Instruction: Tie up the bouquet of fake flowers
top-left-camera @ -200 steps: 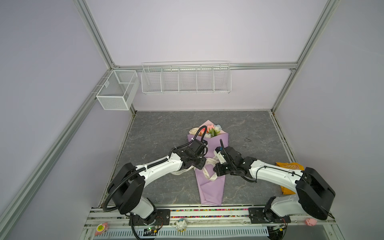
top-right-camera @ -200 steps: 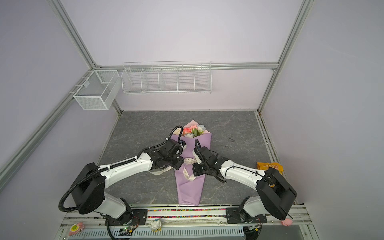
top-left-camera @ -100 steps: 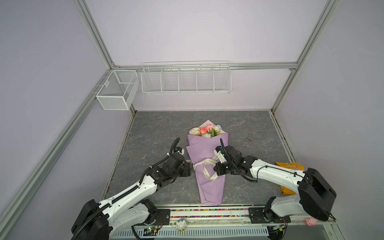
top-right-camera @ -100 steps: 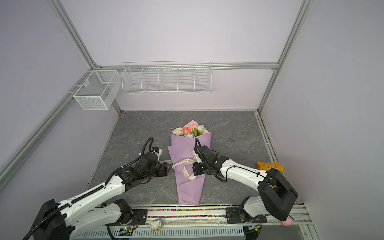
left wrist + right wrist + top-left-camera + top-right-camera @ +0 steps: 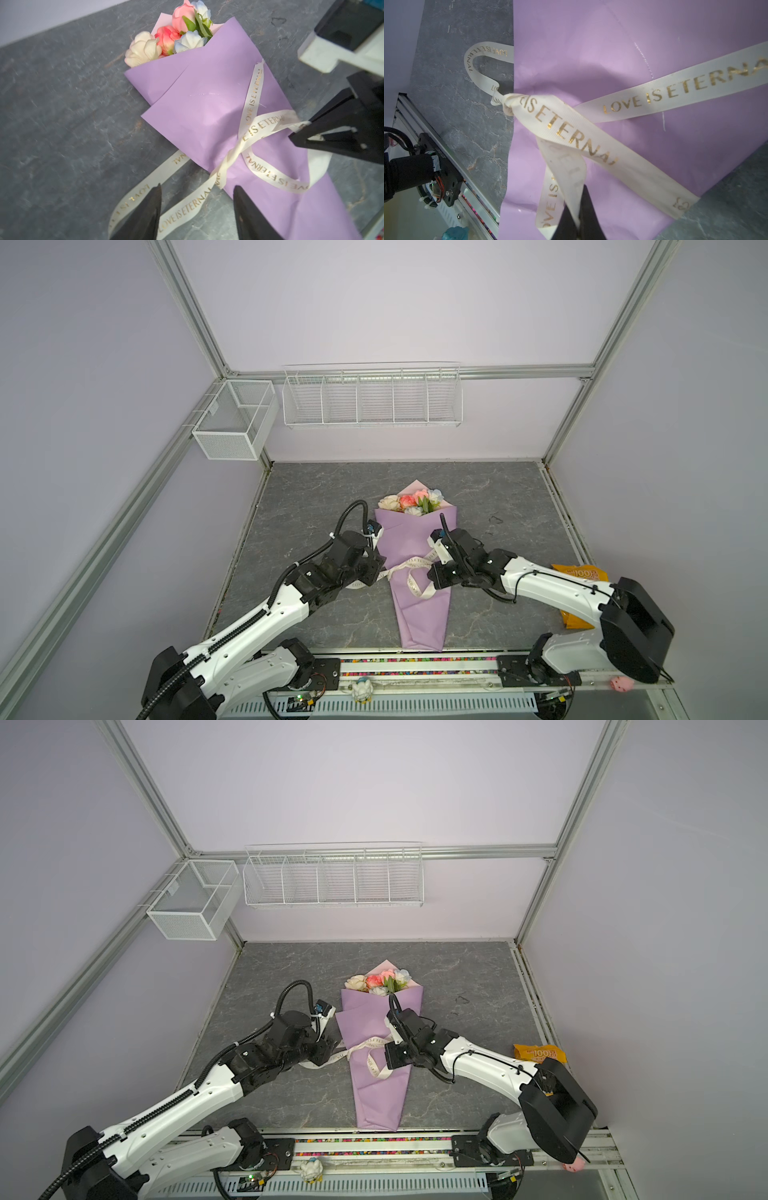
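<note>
**Left gripper** (image 5: pixel 197 186): jaws apart, straddling a loose run of the cream ribbon (image 5: pixel 182 209) where it lies on the tabletop (image 5: pixel 62 104), just beside the wrap. Nothing is pinched.

**Bouquet of fake flowers** (image 5: pixel 415 539): flat at mid-tabletop, blooms toward the back wall. The lilac paper is cinched at the waist by a half-formed knot (image 5: pixel 508 101) at its left edge.

**Right gripper** (image 5: pixel 578 216): closed on a ribbon tail, holding it raised over the paper.

**Risk:**
- If you close the left gripper off-centre, the flat strand may slip out under a finger.
- If you pull hard against the right, the light bouquet could slide or the paper crumple.
- The knot looks slack enough to come undone.

**Change:** half a second ago your left arm was already reaching in, close beside the wrap. It is still close in at the ribbon. The right gripper has not moved.
</note>
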`<state>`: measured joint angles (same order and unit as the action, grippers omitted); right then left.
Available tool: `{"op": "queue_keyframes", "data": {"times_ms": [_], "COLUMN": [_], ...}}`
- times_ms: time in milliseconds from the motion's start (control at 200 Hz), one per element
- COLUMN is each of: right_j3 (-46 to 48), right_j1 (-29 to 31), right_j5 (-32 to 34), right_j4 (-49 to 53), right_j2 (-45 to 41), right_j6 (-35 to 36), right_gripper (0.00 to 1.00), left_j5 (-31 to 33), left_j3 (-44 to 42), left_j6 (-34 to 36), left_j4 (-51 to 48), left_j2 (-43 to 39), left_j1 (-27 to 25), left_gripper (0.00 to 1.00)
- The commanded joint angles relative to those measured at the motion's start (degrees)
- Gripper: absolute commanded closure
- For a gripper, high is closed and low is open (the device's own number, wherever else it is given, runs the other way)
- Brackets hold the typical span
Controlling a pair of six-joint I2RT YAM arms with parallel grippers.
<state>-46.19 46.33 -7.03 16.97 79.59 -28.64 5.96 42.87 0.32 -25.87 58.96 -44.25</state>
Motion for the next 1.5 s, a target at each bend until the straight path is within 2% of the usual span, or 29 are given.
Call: {"op": "queue_keyframes", "data": {"times_ms": [0,75,155,220,315,480,670,725,940,1090,1230,1340,1495], "right_j3": [-1.20,-1.35,-1.19,-1.00,-1.05,-1.00,-1.66,-1.93,-1.97,-2.70,-2.76,-2.27,-10.11], "right_j1": [0.44,0.43,0.44,0.41,0.44,0.43,0.43,0.47,0.34,0.35,0.21,-1.05,-2.17], "right_j5": [0.53,0.69,1.36,1.49,0.92,0.95,0.66,0.69,1.30,3.45,8.15,11.55,21.35], "right_j4": [1.31,1.40,1.32,0.91,0.78,0.42,0.50,0.61,1.06,5.08,13.39,20.24,38.40], "right_j2": [-1.11,-1.28,-1.54,-1.55,-1.12,-0.76,0.12,0.29,-0.32,-1.13,-4.95,-8.11,-7.25], "right_j6": [0.84,0.87,0.48,0.08,-0.18,-0.89,-0.72,-0.67,-0.98,-1.90,-1.56,-0.45,1.47], "right_gripper": [0.93,0.93,0.93,0.93,0.93,0.93,0.93,0.93,0.93,0.93,0.93,0.93,0.93], "left_j5": [3.40,2.79,3.84,1.84,-1.03,0.27,-1.46,-1.86,-1.93,-1.06,1.20,1.59,4.04], "left_j3": [-0.24,-0.65,-0.02,0.35,2.19,4.30,3.60,3.43,3.64,3.07,1.76,1.30,1.92], "left_j6": [15.47,19.09,17.77,18.23,18.89,18.04,17.85,18.10,18.26,17.73,12.66,11.72,10.36], "left_j4": [-7.30,-8.29,-6.86,-5.81,-7.50,-7.81,-2.45,-1.34,-2.29,-3.54,-3.01,-2.54,-3.18], "left_j2": [4.02,6.64,9.11,11.51,16.35,23.67,24.81,24.97,27.27,25.55,22.07,19.53,18.71], "left_j1": [0.30,0.30,0.44,0.57,0.57,0.74,0.74,0.74,0.74,0.74,1.31,1.36,1.36], "left_gripper": [0.44,0.43,0.40,0.35,0.33,0.32,0.35,0.39,0.66,1.00,1.00,1.00,1.00]}}
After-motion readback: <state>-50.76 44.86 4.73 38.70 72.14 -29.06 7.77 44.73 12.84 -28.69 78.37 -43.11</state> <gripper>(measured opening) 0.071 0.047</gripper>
